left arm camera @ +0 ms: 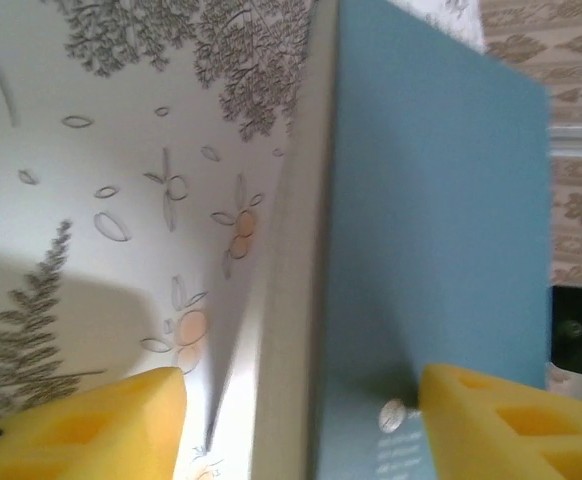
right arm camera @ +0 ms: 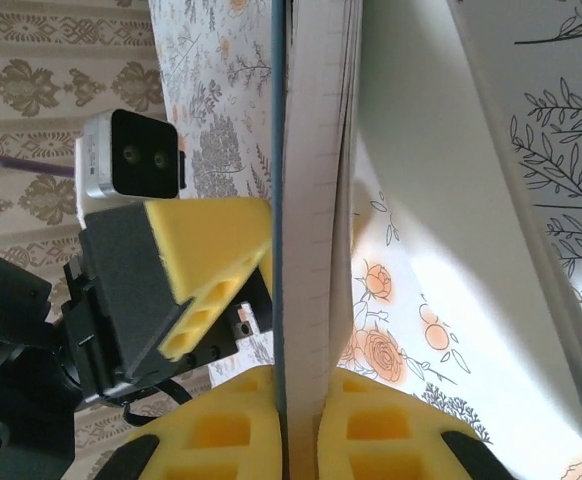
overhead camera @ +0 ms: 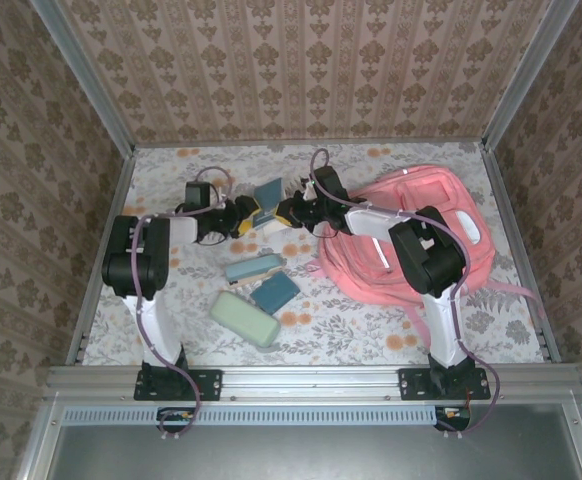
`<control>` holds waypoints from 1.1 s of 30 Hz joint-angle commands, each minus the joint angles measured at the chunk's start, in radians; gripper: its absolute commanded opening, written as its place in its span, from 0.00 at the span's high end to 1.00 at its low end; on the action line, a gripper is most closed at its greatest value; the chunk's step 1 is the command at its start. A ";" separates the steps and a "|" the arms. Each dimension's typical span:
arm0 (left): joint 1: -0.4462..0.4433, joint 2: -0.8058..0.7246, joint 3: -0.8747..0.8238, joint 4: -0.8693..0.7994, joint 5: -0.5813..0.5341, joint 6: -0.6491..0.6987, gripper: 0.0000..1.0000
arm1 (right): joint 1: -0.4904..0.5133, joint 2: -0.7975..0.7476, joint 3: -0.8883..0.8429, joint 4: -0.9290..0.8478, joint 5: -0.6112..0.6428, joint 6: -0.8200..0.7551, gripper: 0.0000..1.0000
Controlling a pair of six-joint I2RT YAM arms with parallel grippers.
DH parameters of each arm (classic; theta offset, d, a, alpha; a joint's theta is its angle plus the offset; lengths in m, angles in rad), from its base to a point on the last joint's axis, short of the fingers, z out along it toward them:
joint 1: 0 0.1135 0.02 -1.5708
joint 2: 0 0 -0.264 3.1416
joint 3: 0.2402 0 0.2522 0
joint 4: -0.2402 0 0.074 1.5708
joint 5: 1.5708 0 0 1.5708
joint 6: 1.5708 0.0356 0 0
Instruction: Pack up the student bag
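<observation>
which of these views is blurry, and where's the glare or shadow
Left wrist: the blue book is soft and out of focus up close, and a broad shadow darkens the tablecloth at lower left. Right wrist: the book's page edge is sharp in the right gripper, but the cloth beside it is washed out. Top external: evenly lit and in focus.

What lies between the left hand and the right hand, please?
A blue-covered book, clamped by the right hand, the open left hand straddling it; the top and wrist views show this.
</observation>
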 commanded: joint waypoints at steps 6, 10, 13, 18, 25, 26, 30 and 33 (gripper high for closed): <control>-0.007 -0.006 -0.027 0.120 0.034 -0.076 0.65 | 0.013 -0.057 0.010 0.028 -0.071 -0.058 0.92; -0.004 -0.036 -0.044 0.120 0.034 -0.079 0.76 | 0.009 -0.056 -0.003 0.020 -0.063 -0.071 0.89; 0.001 -0.059 -0.062 0.124 0.037 -0.083 0.87 | 0.004 -0.058 -0.011 0.013 -0.059 -0.078 0.83; 0.013 -0.099 -0.081 0.130 0.035 -0.098 0.95 | -0.007 -0.064 -0.028 -0.003 -0.051 -0.093 0.64; 0.020 -0.144 -0.083 0.116 0.037 -0.098 1.00 | -0.023 -0.084 -0.074 0.001 -0.035 -0.105 0.66; 0.021 -0.147 -0.083 0.119 0.039 -0.099 1.00 | -0.023 -0.085 -0.079 0.010 -0.036 -0.101 0.74; 0.020 -0.158 -0.093 0.117 0.040 -0.099 1.00 | -0.027 -0.084 -0.083 0.036 -0.035 -0.076 0.77; 0.019 -0.162 -0.097 0.111 0.039 -0.095 1.00 | -0.028 -0.075 -0.067 0.001 -0.026 -0.077 0.65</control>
